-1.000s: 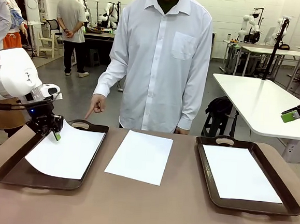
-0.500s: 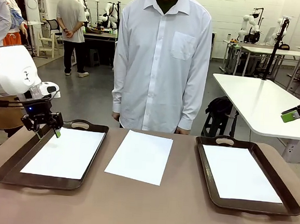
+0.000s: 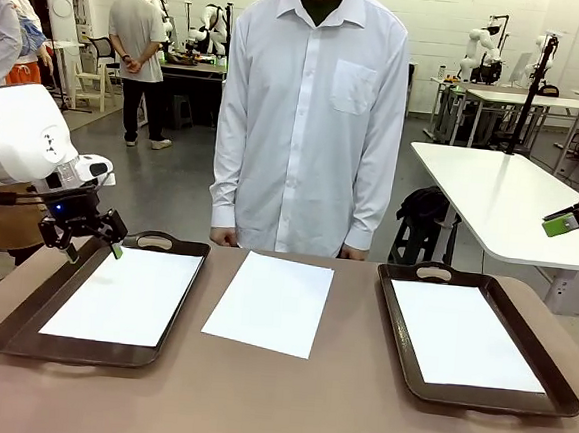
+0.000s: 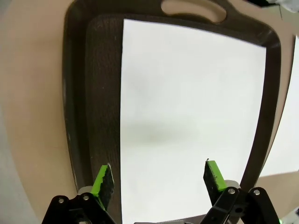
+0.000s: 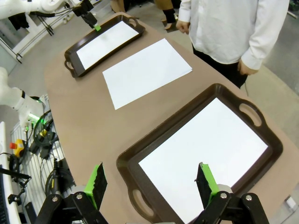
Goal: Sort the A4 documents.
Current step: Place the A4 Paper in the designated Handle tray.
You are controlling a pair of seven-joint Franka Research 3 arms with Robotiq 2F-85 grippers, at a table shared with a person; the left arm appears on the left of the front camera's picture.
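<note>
Brown table (image 3: 285,407), A4 sheet (image 3: 123,294) flat in tray (image 3: 18,331), left pincer (image 3: 93,252) agape above

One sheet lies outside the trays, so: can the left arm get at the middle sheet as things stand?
Probably yes. The left end effector is open and empty above the left tray's far corner; the middle sheet lies flat on the table beside that tray, nothing between.
</note>
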